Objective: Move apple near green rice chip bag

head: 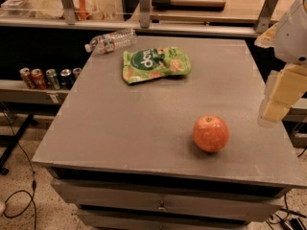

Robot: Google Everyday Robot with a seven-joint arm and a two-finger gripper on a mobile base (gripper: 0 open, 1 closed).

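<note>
The orange-red apple (210, 133) sits on the grey tabletop (144, 123) near its front right, stem dimple up. The green rice chip bag (155, 63) lies flat toward the back middle of the table, well apart from the apple. My gripper (279, 97) hangs at the right edge of the view, above the table's right side, to the right of the apple and a little higher than it, touching nothing.
A clear plastic water bottle (111, 40) lies on its side at the table's back left corner. Several soda cans (48, 77) stand on a low shelf to the left. Drawers (163, 206) sit under the tabletop. Cables (24, 195) trail on the floor.
</note>
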